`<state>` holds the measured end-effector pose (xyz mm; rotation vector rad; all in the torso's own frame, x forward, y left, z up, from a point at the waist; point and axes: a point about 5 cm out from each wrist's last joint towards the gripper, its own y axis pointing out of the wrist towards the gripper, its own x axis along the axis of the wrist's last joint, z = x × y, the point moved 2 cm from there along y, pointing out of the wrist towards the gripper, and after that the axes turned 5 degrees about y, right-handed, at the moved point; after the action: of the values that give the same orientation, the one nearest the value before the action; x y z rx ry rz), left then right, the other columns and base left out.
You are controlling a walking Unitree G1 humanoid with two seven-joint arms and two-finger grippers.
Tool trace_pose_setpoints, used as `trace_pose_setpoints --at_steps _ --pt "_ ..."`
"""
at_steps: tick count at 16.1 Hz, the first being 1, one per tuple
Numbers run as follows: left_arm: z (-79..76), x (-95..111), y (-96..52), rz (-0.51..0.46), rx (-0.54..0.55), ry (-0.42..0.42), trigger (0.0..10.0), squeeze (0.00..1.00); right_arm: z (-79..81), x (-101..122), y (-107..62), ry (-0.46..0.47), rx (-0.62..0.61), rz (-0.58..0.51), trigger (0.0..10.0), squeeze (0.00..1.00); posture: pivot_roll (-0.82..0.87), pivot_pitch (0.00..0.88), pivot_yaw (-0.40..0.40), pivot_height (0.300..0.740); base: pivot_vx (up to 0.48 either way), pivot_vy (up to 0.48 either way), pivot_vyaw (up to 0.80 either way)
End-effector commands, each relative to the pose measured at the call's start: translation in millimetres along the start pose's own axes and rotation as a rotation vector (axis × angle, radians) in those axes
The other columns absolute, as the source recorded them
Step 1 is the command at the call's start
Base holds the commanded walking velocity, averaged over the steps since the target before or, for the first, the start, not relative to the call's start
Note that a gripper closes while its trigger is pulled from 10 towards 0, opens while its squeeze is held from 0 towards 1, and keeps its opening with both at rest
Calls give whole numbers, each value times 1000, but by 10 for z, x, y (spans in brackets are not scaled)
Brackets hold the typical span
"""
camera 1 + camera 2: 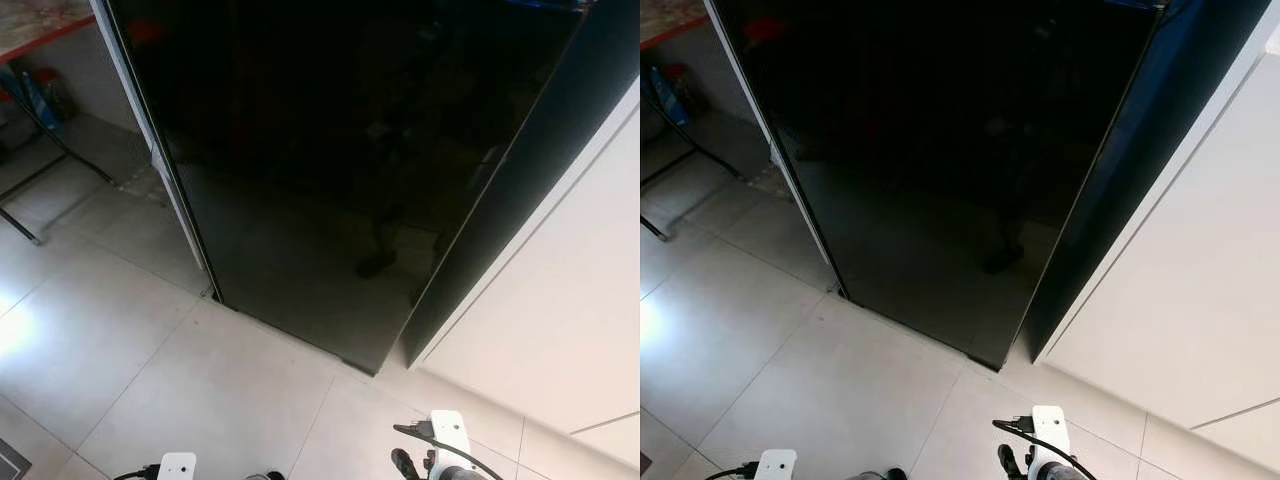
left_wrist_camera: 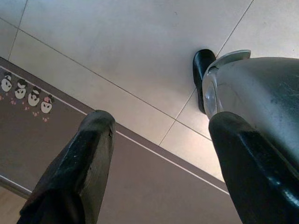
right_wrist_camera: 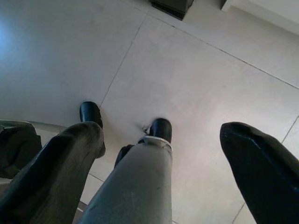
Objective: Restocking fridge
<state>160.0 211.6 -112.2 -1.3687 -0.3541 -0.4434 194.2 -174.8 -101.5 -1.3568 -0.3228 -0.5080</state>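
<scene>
**A:** How far along is the restocking?

**B:** Barely begun, by my reading. The tall fridge with its glossy black glass door (image 1: 330, 150) stands shut straight ahead, between a white cabinet panel (image 1: 560, 300) on the robot's right and a metal-legged table with a reddish edge (image 1: 40, 30) off to its left. No groceries can be seen anywhere, so opening the door, fetching stock and loading shelves all appear to remain.

**A:** And the grippers?

**B:** Both hang low beside the body, pointing at the pale grey tiled floor (image 1: 200, 390). The left gripper (image 2: 159, 163) has its two black fingers spread wide with nothing between them; the right gripper (image 3: 159, 168) is likewise spread wide and empty.

**A:** Do the wrist cameras add anything the head cameras miss?

**B:** Yes. The left wrist view catches a brown mat with a row of little panda figures (image 2: 25, 93) and the robot's silver leg (image 2: 261, 93) (with a black foot below it). The right wrist view shows both black feet (image 3: 161, 128) on the tiles. The head views alone give the door, with a dim reflection in it.
</scene>
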Motion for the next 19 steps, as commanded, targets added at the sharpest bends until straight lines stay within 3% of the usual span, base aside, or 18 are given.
trace_pose_setpoints --at_steps 1,4,7,15,19 --pt "-42 -73 -8 32 -8 6 10000 0 -33 -22 -6 23 -21 9 10000 0 9 130 -41 740 0 330 0" --pt "-45 -68 -8 29 -8 8 10000 0 -93 2 -12 32 -63 12 10000 0 8 131 -42 740 0 329 0" --pt "-50 -64 -7 27 -6 6 10000 0 -115 28 -15 1 -70 21 10000 0 9 131 -44 740 0 328 -696" --pt "-44 -58 -6 24 -3 0 10000 0 -108 38 -12 24 -76 9 10000 0 13 138 -39 740 0 329 0" --pt "-42 -54 -5 24 -3 1 10000 0 -106 32 -11 25 -77 18 10000 0 14 140 -36 740 0 324 -697"
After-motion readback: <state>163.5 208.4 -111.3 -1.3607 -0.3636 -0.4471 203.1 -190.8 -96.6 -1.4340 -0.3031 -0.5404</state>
